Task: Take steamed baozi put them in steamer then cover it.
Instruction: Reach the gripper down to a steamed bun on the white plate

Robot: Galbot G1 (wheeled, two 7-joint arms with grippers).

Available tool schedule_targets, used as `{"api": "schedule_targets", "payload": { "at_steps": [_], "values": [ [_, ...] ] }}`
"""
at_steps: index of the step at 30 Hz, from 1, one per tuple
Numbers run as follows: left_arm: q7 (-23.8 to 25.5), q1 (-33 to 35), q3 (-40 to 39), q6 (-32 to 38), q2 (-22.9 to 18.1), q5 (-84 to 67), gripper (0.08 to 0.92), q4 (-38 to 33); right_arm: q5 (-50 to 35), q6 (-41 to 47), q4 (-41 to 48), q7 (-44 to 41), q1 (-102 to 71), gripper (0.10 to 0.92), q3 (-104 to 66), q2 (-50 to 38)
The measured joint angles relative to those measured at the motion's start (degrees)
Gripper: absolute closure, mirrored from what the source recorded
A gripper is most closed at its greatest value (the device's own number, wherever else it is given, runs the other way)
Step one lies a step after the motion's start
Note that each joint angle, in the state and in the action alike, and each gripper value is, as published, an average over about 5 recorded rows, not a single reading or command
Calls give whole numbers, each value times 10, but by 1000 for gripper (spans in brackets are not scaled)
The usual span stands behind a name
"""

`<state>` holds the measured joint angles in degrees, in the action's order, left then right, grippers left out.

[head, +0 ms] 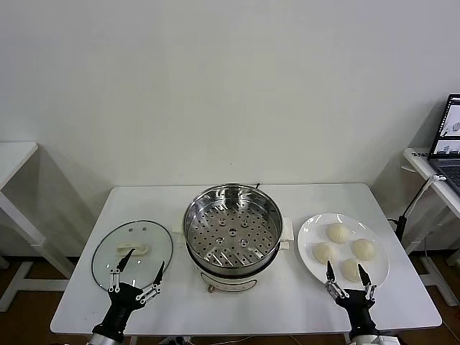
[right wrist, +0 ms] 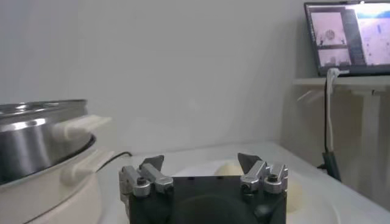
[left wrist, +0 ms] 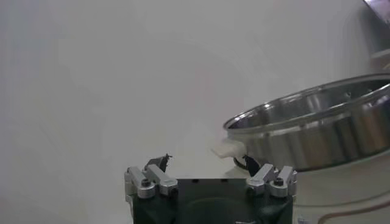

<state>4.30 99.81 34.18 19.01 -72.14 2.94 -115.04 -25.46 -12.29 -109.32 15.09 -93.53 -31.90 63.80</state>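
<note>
The steamer, a shiny steel pot with a perforated tray inside, stands at the table's middle with nothing in it. The cover, a glass lid with a cream handle, lies flat to its left. Several steamed baozi sit on a white plate to the steamer's right. My left gripper is open over the lid's near edge. My right gripper is open well above the nearest baozi. The left wrist view has the open gripper and the steamer beyond. The right wrist view has the open gripper before a baozi.
The white table has bare room in front of the steamer. A laptop stands on a side desk at the far right, with a cable hanging beside it. Another white desk stands at the far left.
</note>
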Motion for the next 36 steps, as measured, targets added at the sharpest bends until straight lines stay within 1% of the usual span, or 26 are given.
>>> {"api": "schedule_targets", "payload": {
  "at_steps": [4, 9, 12, 15, 19, 23, 30, 36],
  "values": [
    [-1, 3, -1, 0, 0, 0, 177, -6, -17, 29, 14, 8, 46, 203, 0, -20],
    [-1, 8, -3, 2, -2, 2, 177, -15, -60, 73, 63, 9, 148, 203, 19, -66],
    [-1, 10, -3, 4, -4, 4, 177, -20, -90, 96, 103, -8, 217, 203, 44, -98],
    [-2, 11, -2, 5, -5, 7, 177, -23, -113, 118, 149, -46, 286, 203, 78, -132],
    [-3, 13, -1, 7, -7, 10, 177, -28, -125, 141, 219, -129, 380, 203, 136, -177],
    [-3, 15, -1, 9, -7, 12, 177, -31, -110, 152, 291, -240, 472, 203, 205, -213],
    [-6, 16, -1, 11, -9, 14, 177, -36, -25, 145, 409, -450, 636, 203, 338, -246],
    [-13, 16, 2, 11, -11, 19, 177, -36, 65, 127, 484, -611, 759, 203, 450, -253]
  ]
}}
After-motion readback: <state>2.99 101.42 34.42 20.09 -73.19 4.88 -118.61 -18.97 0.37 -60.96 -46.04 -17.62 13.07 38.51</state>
